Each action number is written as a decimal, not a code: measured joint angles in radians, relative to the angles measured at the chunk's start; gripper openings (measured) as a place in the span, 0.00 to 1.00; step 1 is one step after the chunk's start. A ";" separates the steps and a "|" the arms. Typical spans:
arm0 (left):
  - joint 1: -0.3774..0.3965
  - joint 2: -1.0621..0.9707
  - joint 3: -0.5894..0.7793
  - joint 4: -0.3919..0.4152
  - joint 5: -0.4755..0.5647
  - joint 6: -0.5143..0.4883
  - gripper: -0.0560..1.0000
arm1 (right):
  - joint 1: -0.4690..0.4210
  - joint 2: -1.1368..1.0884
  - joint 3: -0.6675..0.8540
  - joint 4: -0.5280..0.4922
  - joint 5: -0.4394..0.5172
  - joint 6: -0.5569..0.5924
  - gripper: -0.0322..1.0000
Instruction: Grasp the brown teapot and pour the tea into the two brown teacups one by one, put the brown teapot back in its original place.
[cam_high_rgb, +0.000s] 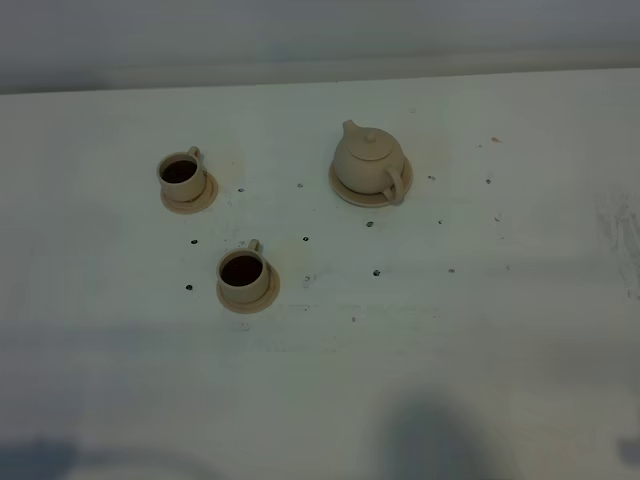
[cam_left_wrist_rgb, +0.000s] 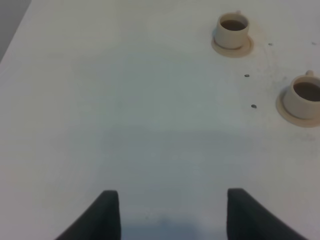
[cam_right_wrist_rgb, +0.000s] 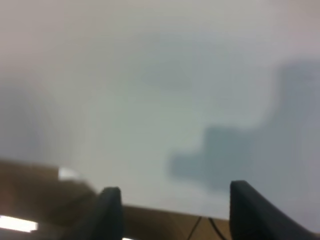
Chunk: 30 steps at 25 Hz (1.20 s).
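Observation:
The brown teapot (cam_high_rgb: 367, 161) stands upright on its wide tan saucer (cam_high_rgb: 346, 189) at the back right of the white table, lid on, handle toward the front right. Two brown teacups on small saucers hold dark tea: one at the back left (cam_high_rgb: 181, 173) and one nearer the front (cam_high_rgb: 243, 273). Both also show in the left wrist view, the far cup (cam_left_wrist_rgb: 232, 30) and the near cup (cam_left_wrist_rgb: 304, 97). My left gripper (cam_left_wrist_rgb: 170, 212) is open and empty over bare table, well away from the cups. My right gripper (cam_right_wrist_rgb: 170, 207) is open and empty near the table's edge. Neither gripper shows in the exterior view.
Small dark specks (cam_high_rgb: 376, 271) dot the white table (cam_high_rgb: 480, 330) between the cups and the teapot. The right wrist view shows the table's brown edge (cam_right_wrist_rgb: 45, 195) and a blurred shadow (cam_right_wrist_rgb: 225, 150). A grey wall (cam_high_rgb: 300, 40) runs behind the table.

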 joint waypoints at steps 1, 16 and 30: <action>0.000 0.000 0.000 0.000 0.000 0.000 0.50 | -0.037 -0.011 0.000 0.000 0.000 0.000 0.51; 0.000 0.000 0.000 0.000 0.000 0.000 0.50 | -0.187 -0.352 0.001 0.036 0.001 0.000 0.51; 0.000 0.000 0.000 -0.006 0.000 0.000 0.50 | -0.187 -0.500 0.002 0.034 0.002 -0.019 0.51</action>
